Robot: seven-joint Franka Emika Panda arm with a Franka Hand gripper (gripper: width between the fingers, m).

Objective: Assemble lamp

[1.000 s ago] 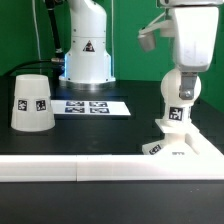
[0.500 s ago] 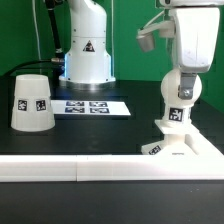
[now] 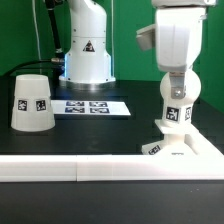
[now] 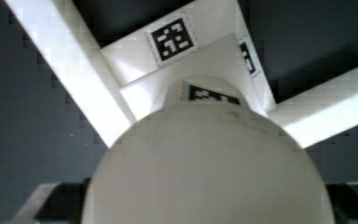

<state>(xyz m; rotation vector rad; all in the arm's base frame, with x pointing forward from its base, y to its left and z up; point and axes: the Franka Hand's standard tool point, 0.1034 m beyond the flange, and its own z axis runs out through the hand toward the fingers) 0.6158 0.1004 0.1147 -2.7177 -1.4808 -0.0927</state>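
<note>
The white rounded bulb (image 3: 177, 104) stands upright on the flat stepped lamp base (image 3: 188, 147) at the exterior view's right. My gripper (image 3: 176, 84) comes down from above and is shut on the bulb's upper part. In the wrist view the bulb (image 4: 202, 160) fills the near field, with dark fingers (image 4: 41, 203) at its sides. The base (image 4: 149, 60) with its markers lies beyond it. The cup-like shade (image 3: 32, 101) stands mouth down at the exterior view's left, far from the gripper.
The marker board (image 3: 92, 106) lies flat between the shade and the base. The arm's white pedestal (image 3: 86, 50) stands behind it. A white rail (image 3: 70, 171) runs along the table's front edge and turns up beside the lamp base.
My hand has turned about its upright axis over the bulb. The bulb stays in place on the base.
</note>
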